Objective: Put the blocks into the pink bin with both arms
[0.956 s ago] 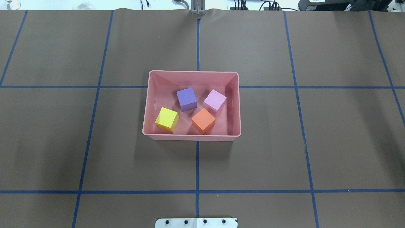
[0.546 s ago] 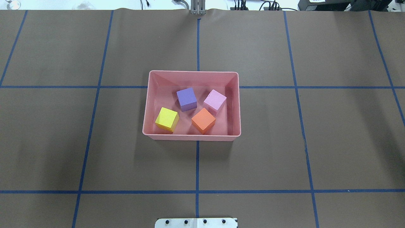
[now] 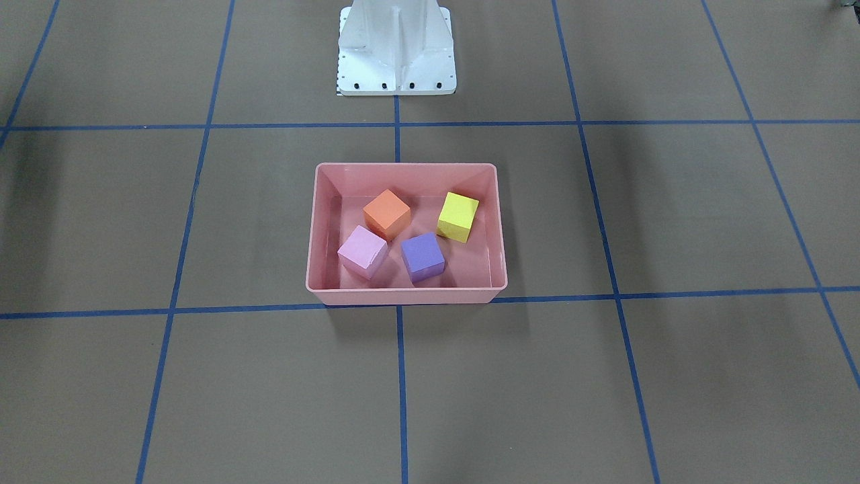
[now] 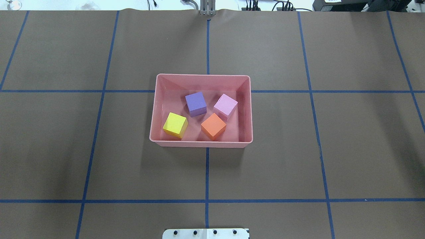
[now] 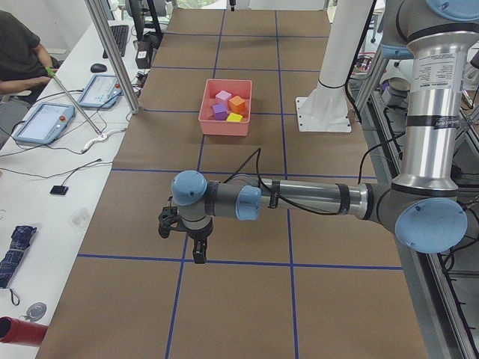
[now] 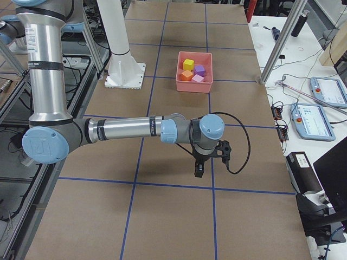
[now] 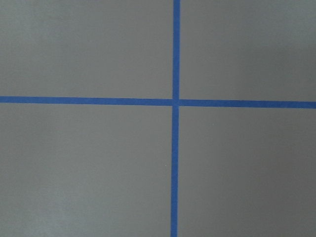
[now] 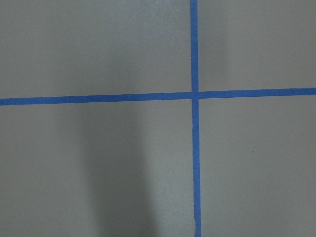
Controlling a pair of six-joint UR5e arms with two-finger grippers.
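The pink bin stands at the table's middle. Inside it lie the yellow block, the purple block, the light pink block and the orange block, all apart from each other. The bin also shows in the front-facing view. My left gripper hangs over bare table far from the bin, seen only in the exterior left view. My right gripper hangs likewise at the other end, seen in the exterior right view, with its fingertips also at the top edge of the exterior left view. I cannot tell whether either is open or shut.
The white pedestal stands behind the bin on the robot's side. Blue tape lines grid the brown table cover. Both wrist views show only table and crossing tape. Operators' desks with tablets flank the table's far side.
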